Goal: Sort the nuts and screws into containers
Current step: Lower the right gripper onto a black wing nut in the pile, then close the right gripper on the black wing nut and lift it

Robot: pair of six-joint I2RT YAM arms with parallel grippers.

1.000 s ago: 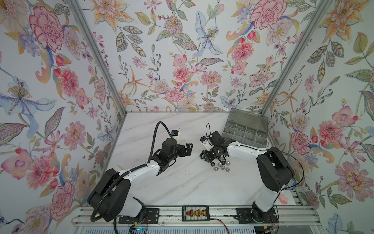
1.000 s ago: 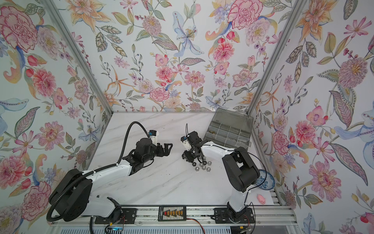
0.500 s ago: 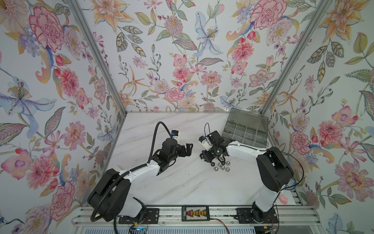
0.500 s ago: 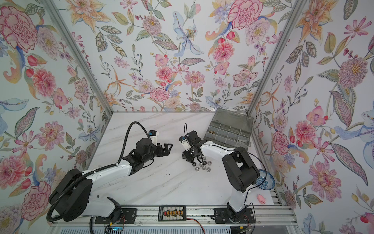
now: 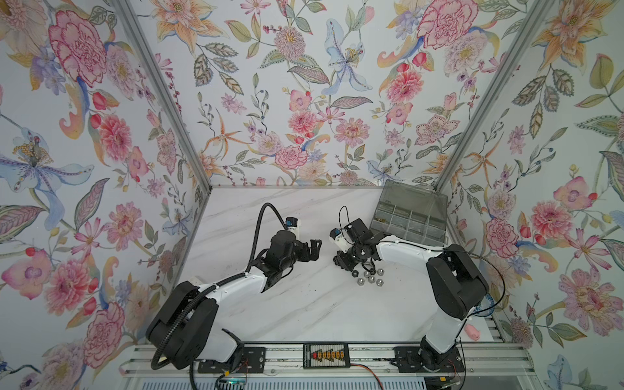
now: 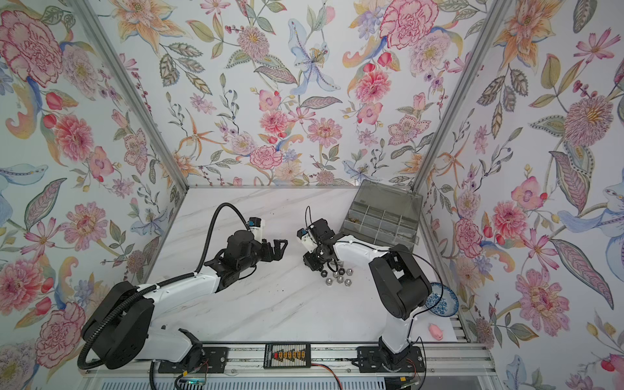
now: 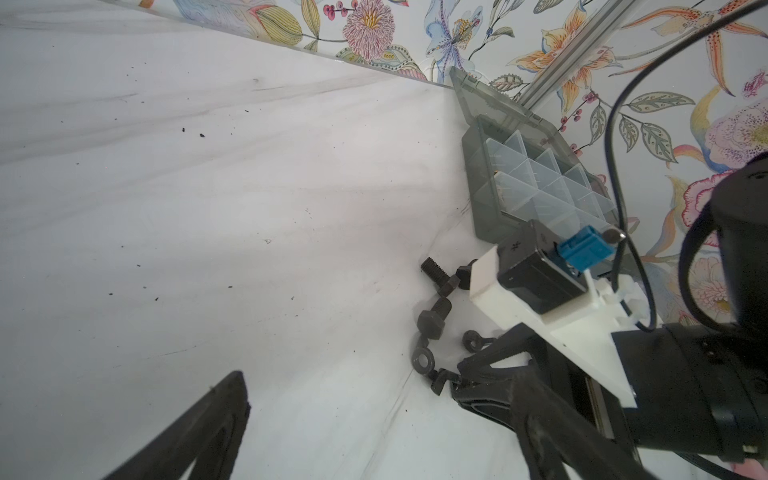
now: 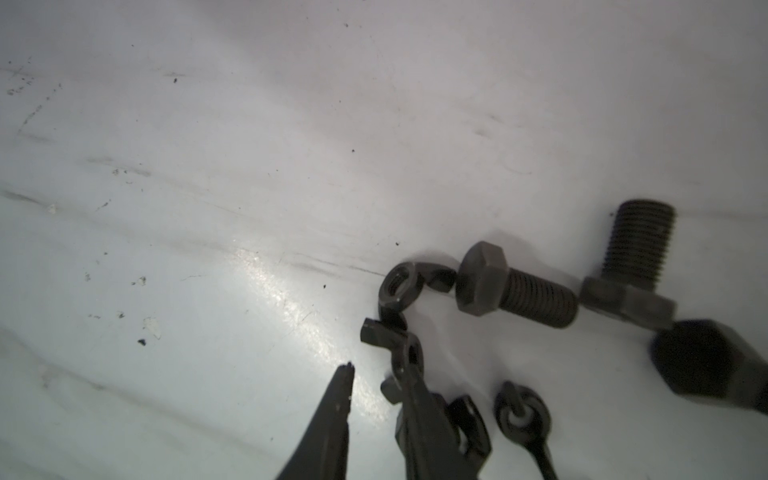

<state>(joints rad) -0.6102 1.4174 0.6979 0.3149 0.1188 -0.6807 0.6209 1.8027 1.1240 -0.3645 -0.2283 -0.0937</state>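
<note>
The right gripper (image 8: pixel 374 370) is lowered to the white marble bench (image 5: pixel 304 310) at the edge of the loose hardware, its jaws a narrow gap apart with only bare bench between the tips; nothing is gripped. A small black nut (image 8: pixel 400 286) lies just beyond the tip of one jaw, and other small black pieces touch that jaw's outer side. Farther out on that same side lie three black hex-head screws (image 8: pixel 515 293), two with threaded shafts flat on the bench. A cluster of silver nuts (image 5: pixel 371 277) sits just beside the right jaws, toward the arm's base. The smoky-grey organiser box (image 5: pixel 410 217) stands open behind the right wrist, well apart from the jaws. The left gripper (image 5: pixel 312 250) hovers above bare bench, facing the right one, jaws open and empty.
</note>
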